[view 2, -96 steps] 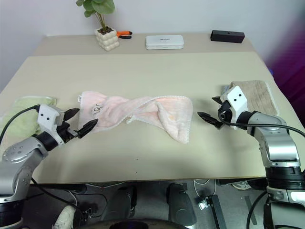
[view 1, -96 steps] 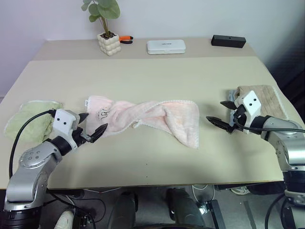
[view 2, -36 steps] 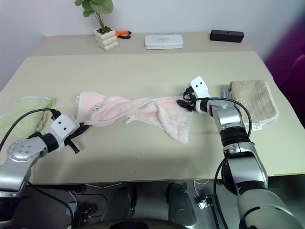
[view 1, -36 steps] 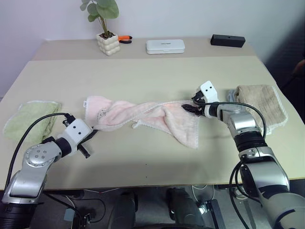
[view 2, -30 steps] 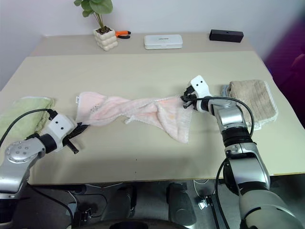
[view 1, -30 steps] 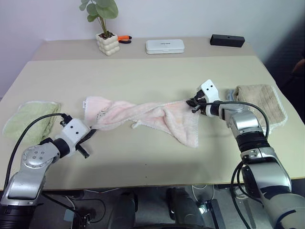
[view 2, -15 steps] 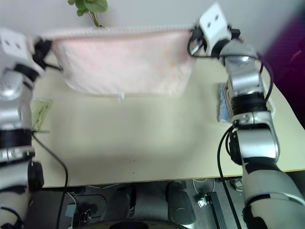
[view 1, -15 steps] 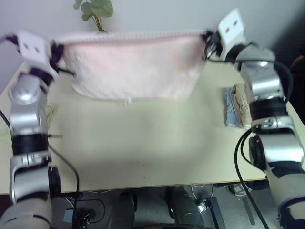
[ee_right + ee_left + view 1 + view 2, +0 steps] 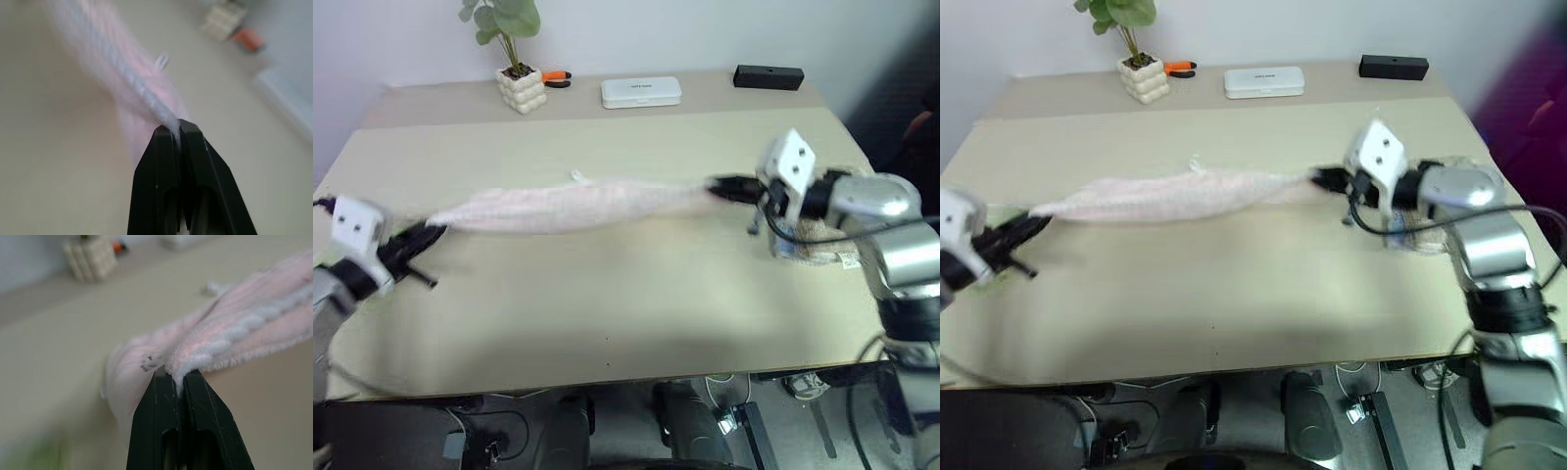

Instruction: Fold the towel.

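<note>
1. Above the table [image 9: 607,313] hangs the towel [image 9: 568,206], pale pink terry, stretched in a long narrow band across its middle between the two grippers.
2. The left gripper [image 9: 429,231] is clamped on the towel's left end; the right gripper [image 9: 717,186] pinches its right end.
3. A beige folded towel [image 9: 822,240] lies just behind the right gripper; a potted plant [image 9: 517,69], white case [image 9: 641,92] and black box [image 9: 769,76] stand well apart at the far edge.
4. Half a second ago the towel hung spread out, raised high; now it is low and drawn narrow.
</note>
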Robot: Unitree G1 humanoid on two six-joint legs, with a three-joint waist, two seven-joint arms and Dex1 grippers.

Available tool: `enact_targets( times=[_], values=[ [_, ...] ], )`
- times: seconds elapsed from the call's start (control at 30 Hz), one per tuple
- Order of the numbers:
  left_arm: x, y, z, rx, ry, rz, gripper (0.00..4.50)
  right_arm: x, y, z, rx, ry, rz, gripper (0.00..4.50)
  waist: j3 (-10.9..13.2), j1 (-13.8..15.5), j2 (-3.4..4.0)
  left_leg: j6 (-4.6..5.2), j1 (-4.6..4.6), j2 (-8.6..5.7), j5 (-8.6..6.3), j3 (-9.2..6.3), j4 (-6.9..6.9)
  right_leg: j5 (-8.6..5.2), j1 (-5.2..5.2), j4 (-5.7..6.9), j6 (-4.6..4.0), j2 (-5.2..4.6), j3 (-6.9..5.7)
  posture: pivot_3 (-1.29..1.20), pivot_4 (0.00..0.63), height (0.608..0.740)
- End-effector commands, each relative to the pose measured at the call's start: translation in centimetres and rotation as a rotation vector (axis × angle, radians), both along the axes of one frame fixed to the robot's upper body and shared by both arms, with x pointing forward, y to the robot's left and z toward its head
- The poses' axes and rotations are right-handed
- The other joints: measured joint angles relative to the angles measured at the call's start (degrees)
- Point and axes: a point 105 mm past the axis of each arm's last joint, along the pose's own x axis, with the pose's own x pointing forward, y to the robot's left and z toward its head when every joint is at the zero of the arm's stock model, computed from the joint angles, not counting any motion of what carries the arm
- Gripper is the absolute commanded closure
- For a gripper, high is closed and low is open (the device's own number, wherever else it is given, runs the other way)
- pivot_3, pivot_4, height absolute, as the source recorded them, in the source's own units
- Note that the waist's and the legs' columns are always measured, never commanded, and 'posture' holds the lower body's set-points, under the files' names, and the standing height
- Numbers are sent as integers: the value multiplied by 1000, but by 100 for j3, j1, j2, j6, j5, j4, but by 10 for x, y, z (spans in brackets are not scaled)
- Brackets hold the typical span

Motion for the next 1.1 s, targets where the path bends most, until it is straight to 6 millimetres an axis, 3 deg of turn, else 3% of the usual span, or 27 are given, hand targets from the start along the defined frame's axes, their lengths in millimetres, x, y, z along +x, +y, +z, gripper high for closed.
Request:
enact_targets(
  times=[0.03,0.13,0.2,0.33,0.57,0.67,0.83,1.1],
  values=[
    [-21,-6,3,57,77,-83,4500,-22,-7,9,-12,47,56,4461,1,39,-2,0,4,2,0,4,2,-7,2,-1,-11,1,2,0,150,737],
    [-40,-14,-9,70,191,-158,4500,-36,-14,0,-37,124,86,4461,1,56,-4,0,6,4,0,7,8,-17,4,0,-28,4,4,0,150,737],
    [-39,-19,-10,59,203,-170,4500,-32,-15,-4,-41,117,65,4461,-3,55,-10,0,9,4,0,9,7,-17,6,-1,-28,4,6,0,150,737],
    [-20,-17,-9,80,158,-125,4500,-8,-15,-8,-38,36,-29,4461,-4,45,-11,0,10,8,0,9,7,-16,5,0,-26,10,6,0,150,737],
    [36,-9,-9,96,49,-38,4500,44,-15,-13,-51,-84,-170,4461,-4,42,-12,-1,10,7,0,11,2,-1,0,5,-1,11,8,0,150,737],
    [50,-9,-15,96,57,-43,4500,60,-12,-15,-46,-100,-191,4461,-4,35,-12,-1,7,7,1,11,2,0,-4,9,0,12,8,0,150,737],
    [62,-7,-30,92,88,-54,4500,83,-8,-20,-27,-117,-233,4461,-3,28,-12,-1,5,7,1,10,-4,1,-14,14,2,13,8,0,150,737],
    [67,-3,-36,8,95,-17,4500,89,-5,-27,-8,-107,-221,4461,-3,38,-11,-1,4,7,1,10,-2,2,-14,17,2,11,8,0,150,737]
  ],
)
